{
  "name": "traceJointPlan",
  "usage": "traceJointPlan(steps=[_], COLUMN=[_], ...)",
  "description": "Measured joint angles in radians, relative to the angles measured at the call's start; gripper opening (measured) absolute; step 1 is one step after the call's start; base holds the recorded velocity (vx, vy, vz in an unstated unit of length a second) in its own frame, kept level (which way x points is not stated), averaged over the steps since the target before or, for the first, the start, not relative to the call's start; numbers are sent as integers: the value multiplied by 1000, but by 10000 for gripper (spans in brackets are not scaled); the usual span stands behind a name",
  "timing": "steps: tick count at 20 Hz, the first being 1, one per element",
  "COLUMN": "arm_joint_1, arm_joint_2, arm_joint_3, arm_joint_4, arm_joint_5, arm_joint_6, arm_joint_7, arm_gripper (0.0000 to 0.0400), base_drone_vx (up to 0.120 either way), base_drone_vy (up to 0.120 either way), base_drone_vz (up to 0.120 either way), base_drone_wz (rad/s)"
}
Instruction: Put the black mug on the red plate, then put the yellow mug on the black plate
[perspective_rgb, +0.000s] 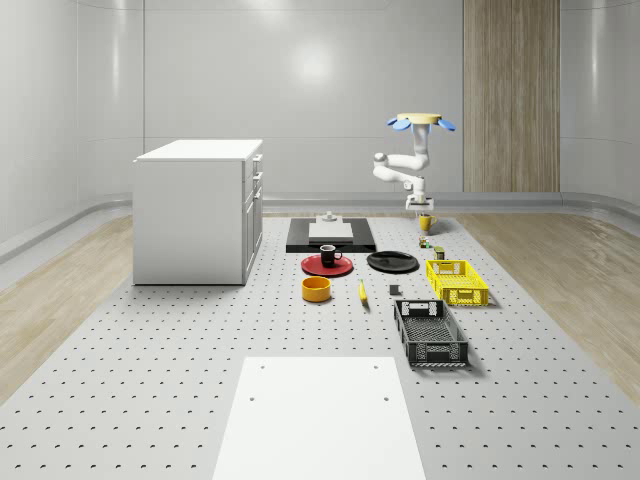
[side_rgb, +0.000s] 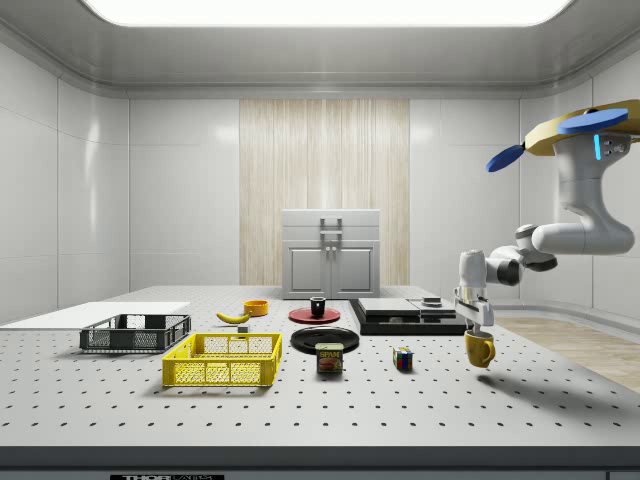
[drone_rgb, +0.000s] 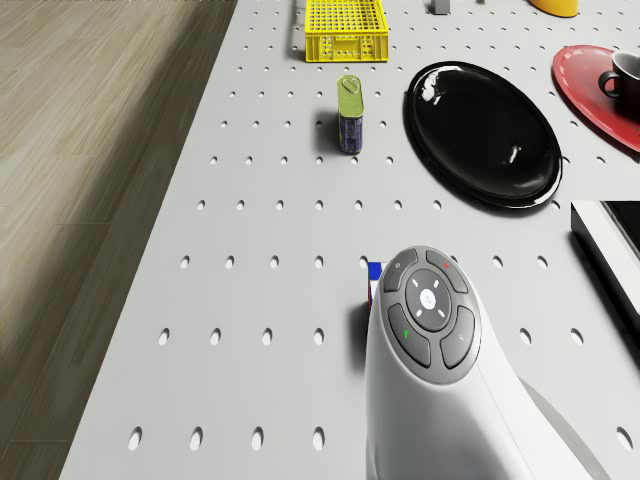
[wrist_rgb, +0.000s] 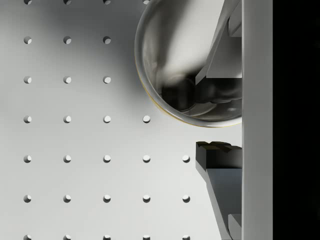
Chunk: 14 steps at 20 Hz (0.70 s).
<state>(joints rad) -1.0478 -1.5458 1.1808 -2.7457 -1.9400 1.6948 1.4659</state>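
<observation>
Pinching the yellow ceramic mug (side_rgb: 480, 348) by its rim, the gripper (side_rgb: 473, 322) hangs it clear of the perforated table (side_rgb: 420, 410), right of the glossy black plate (side_rgb: 325, 339), while the drone (side_rgb: 585, 125) hovers above.

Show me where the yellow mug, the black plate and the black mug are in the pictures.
yellow mug (side_rgb: 479, 348): side view, on its body, under the pincer.
black plate (drone_rgb: 480, 130): drone view, on its glossy middle.
black mug (perspective_rgb: 328, 255): whole-scene view, on its side wall.

- Pale grey glossy panel walls (perspective_rgb: 300, 90) with rounded corners; 1 wood-slat panel (perspective_rgb: 510, 95) set in the far wall
- Wood plank floor (perspective_rgb: 60, 290) around a grey perforated table (perspective_rgb: 150, 380)
- White cabinet (perspective_rgb: 198, 210) standing on the table
- Bright ceiling light panel (side_rgb: 325, 10)
</observation>
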Motion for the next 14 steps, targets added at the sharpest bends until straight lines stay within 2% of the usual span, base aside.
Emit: traceJointPlan(steps=[8,14], arm_joint_1=[7,7], arm_joint_2=[-3,-4], arm_joint_3=[29,34], arm_joint_4=[-11,-13], arm_joint_5=[27,32], arm_joint_6=[-12,-12], arm_joint_7=[0,0], arm_gripper=[110,110], base_drone_vx=[120,120], base_drone_vy=[-120,-120], base_drone_vz=[115,0], base_drone_wz=[0,0])
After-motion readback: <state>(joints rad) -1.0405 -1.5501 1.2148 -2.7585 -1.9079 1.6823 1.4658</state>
